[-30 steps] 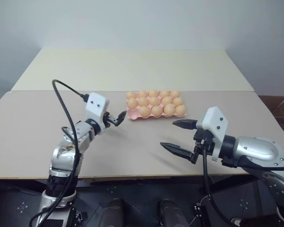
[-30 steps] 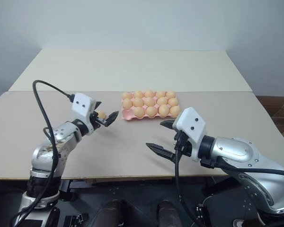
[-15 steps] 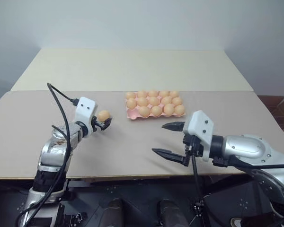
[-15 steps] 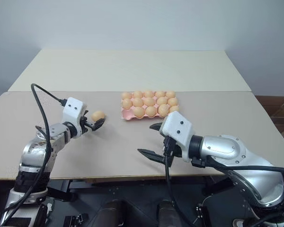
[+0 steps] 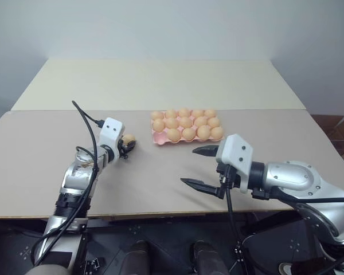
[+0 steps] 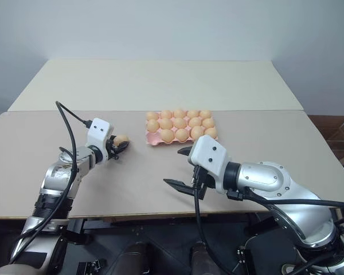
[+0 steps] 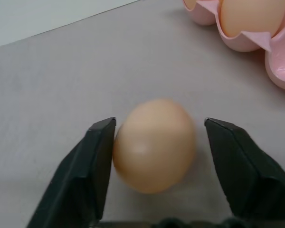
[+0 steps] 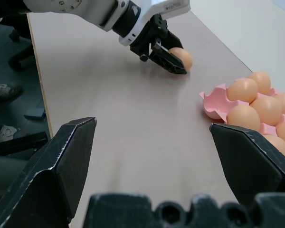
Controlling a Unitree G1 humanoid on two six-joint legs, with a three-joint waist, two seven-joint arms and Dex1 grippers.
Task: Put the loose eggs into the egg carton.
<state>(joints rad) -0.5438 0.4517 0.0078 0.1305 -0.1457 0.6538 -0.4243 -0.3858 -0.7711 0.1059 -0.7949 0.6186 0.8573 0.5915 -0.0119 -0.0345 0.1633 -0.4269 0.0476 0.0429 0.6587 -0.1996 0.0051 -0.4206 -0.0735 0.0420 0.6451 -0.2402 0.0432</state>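
Observation:
One loose egg (image 5: 128, 138), light orange-tan, lies on the table just left of the pink egg carton (image 5: 155, 137). My left gripper (image 5: 128, 143) is low at the table with a finger on each side of that egg. In the left wrist view the egg (image 7: 154, 142) touches one finger (image 7: 97, 156), and a narrow gap separates it from the other. The carton holds several eggs, and its near-left corner cup (image 8: 213, 102) is empty. My right gripper (image 5: 189, 166) hovers open and empty in front of the carton.
The beige table (image 5: 160, 177) ends in a front edge close to my arms. A second, paler table (image 5: 160, 80) adjoins it behind the carton. A black cable (image 5: 83, 114) loops above my left arm.
My left gripper came down to the table and narrowed its fingers from wide open to close around the egg. My right gripper drifted slightly left and stayed open.

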